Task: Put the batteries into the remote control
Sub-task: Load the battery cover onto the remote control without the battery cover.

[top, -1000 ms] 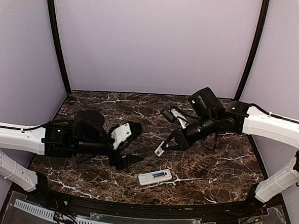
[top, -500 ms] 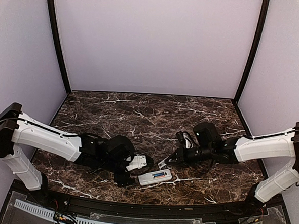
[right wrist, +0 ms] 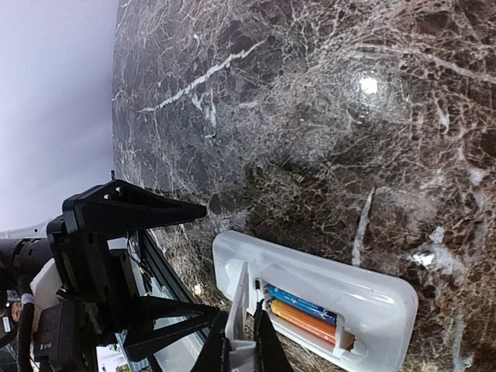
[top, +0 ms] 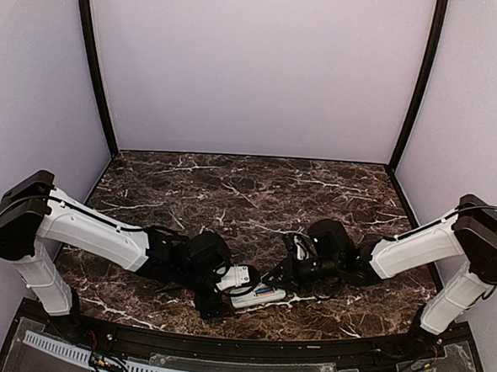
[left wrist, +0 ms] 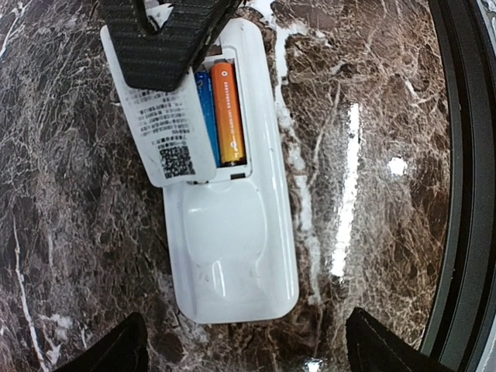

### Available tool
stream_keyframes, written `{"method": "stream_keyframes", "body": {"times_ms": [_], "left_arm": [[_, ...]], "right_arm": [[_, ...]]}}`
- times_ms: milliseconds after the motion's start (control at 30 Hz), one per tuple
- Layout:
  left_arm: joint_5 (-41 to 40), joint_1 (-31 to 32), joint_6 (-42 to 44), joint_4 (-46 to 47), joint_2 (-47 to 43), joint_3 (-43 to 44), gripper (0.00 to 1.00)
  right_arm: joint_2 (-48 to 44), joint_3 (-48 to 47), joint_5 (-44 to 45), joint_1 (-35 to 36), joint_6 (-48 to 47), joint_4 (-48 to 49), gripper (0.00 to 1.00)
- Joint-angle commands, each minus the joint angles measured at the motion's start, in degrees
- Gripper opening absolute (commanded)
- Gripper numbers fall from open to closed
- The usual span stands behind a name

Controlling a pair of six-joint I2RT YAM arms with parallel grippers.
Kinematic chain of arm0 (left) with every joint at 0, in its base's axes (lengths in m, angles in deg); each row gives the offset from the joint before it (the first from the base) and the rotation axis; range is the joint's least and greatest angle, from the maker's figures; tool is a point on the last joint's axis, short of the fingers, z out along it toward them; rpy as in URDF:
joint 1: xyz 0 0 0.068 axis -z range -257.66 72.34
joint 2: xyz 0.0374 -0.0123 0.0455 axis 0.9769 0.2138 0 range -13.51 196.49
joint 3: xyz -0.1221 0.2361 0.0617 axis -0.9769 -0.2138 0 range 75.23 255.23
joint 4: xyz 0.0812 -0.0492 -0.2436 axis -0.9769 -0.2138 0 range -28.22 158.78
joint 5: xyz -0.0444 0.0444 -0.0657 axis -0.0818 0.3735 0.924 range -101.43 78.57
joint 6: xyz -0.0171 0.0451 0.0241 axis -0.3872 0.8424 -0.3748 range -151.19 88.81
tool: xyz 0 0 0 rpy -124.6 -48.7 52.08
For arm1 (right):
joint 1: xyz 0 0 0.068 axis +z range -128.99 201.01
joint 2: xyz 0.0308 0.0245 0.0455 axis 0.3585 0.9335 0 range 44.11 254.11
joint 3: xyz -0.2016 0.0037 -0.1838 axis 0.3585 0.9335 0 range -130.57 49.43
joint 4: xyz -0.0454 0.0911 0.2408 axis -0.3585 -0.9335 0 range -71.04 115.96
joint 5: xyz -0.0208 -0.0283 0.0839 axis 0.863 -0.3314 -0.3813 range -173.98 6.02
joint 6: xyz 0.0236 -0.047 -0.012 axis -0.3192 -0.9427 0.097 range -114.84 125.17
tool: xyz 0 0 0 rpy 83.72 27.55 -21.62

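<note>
The remote control (left wrist: 232,240) lies back-up on the marble, its compartment open. Inside it lie an orange battery (left wrist: 227,112) and a blue-looking cell (left wrist: 205,116) side by side. My right gripper (right wrist: 242,353) is shut on the small white cover piece (right wrist: 242,310), which stands on edge at the compartment's end. In the left wrist view the cover piece (left wrist: 170,136) shows its printed label. My left gripper (left wrist: 244,349) is open, one fingertip on each side of the remote's other end. In the top view the remote (top: 259,295) lies between the left gripper (top: 229,296) and the right gripper (top: 285,273).
The table's near black rim (left wrist: 465,194) runs close beside the remote. Both arms lie low over the front of the marble top (top: 231,193). Purple walls close in the back and sides.
Both arms have come down and in from the mid table to the remote. The right gripper brought the cover piece to the compartment, and the left gripper now straddles the remote's end.
</note>
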Motion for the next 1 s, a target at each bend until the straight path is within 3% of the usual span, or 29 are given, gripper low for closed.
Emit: {"method": "stream_keyframes", "body": {"times_ms": [0,667,967], "left_arm": [[2.19,0.21,-1.61,1.85,1.45,0.52,0.87],[2.55,0.21,-3.59,2.27,4.25,1.56,0.76],[4.71,0.21,-5.76,1.73,5.41,2.58,0.59]], "right_arm": [[0.65,1.0,-0.18,0.54,1.01,3.21,0.0],[-1.7,2.23,1.01,0.66,0.84,0.42,0.0],[-3.21,2.29,0.62,1.45,0.66,-1.07,0.0]]}}
